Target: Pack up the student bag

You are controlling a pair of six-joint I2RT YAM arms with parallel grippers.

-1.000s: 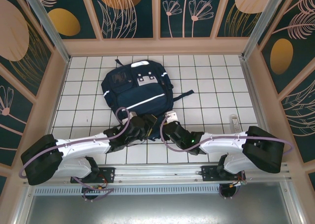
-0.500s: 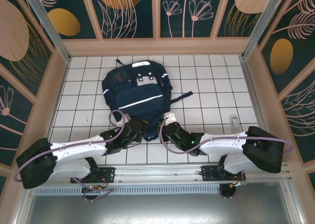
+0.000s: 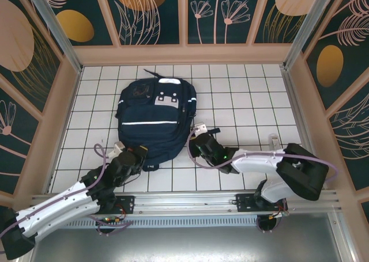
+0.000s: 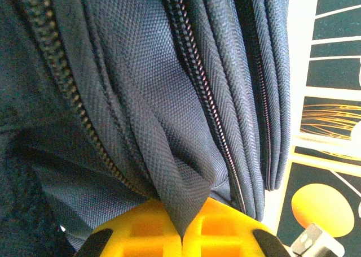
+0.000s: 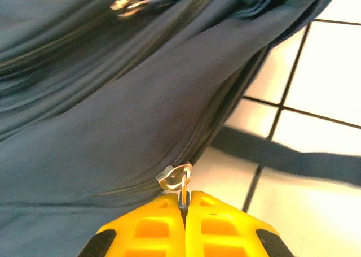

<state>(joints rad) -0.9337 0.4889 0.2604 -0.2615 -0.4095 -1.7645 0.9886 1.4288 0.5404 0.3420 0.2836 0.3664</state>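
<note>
The large navy-blue fabric student bag [image 3: 155,121] lies mid-frame on the white tiled surface [image 3: 248,101]. The left claw [image 4: 181,234] pinches its fabric fold [image 4: 176,181]; the right claw [image 5: 185,209] clamps a silver zipper pull [image 5: 174,177], which may slip out if tugged off-line.

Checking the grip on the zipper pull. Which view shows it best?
Right wrist view: the metal pull is close up, pinched in the right hand. The top view shows the whole bag, the pull too small to tell. The left wrist view gives fabric and zipper teeth.
</note>
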